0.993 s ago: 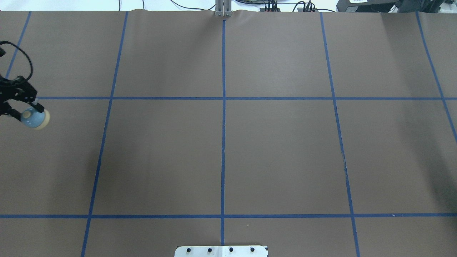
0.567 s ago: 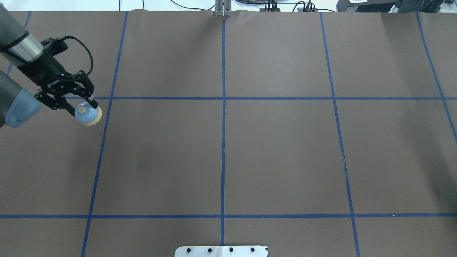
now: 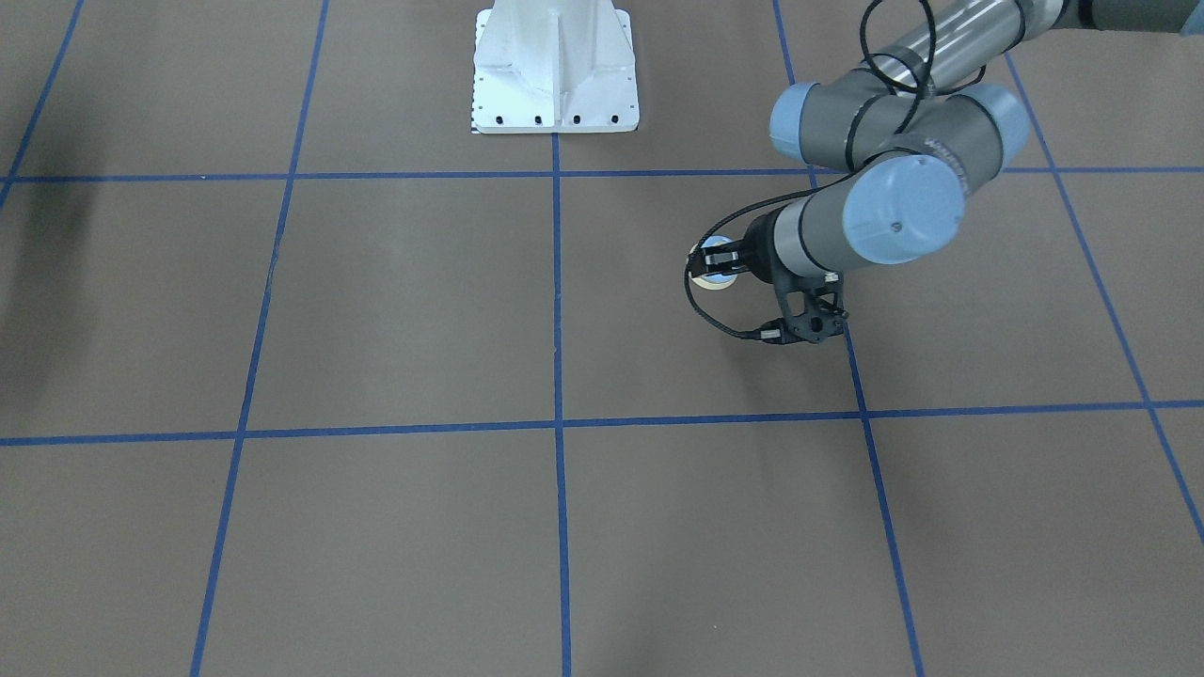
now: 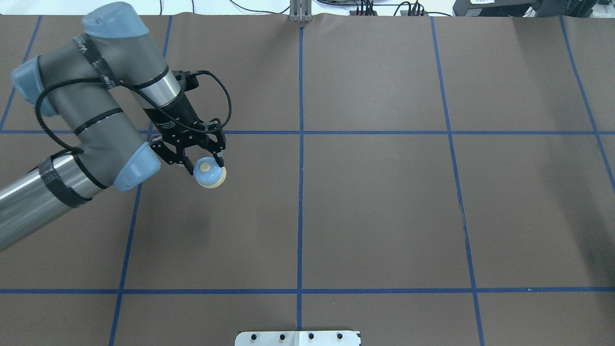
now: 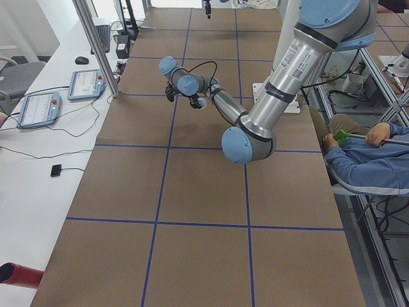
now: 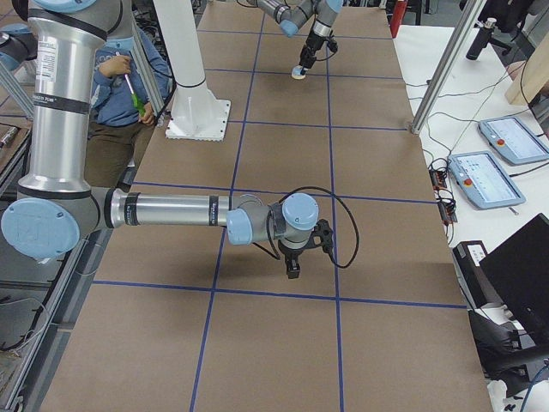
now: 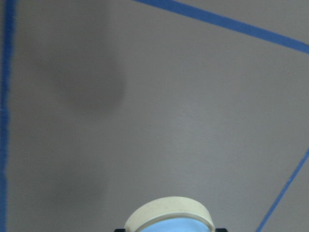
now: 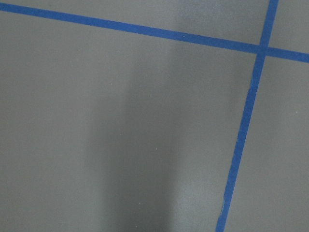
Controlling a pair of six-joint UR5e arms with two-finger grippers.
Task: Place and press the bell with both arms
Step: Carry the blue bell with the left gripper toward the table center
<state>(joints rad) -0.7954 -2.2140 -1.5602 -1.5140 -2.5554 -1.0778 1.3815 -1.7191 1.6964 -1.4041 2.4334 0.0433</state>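
The light-blue bell with its cream button and base ring sits between the fingers of my left gripper, which is shut on it. It is left of the table's centre line, just this side of the far cross tape line. The front-facing view shows the bell at the gripper's tip. In the left wrist view the bell's cream rim shows at the middle of the bottom edge, with the paper beyond. My right gripper shows only in the two side views, pointing down over the table; I cannot tell if it is open or shut.
Brown paper with a blue tape grid covers the table. The white pedestal stands at the robot's side. A metal post stands at the far edge. Control tablets lie beside the table. A seated person is near the base.
My left arm has swung in from the table's left edge toward the centre, carrying the bell with it. The gripper stays shut on the bell.
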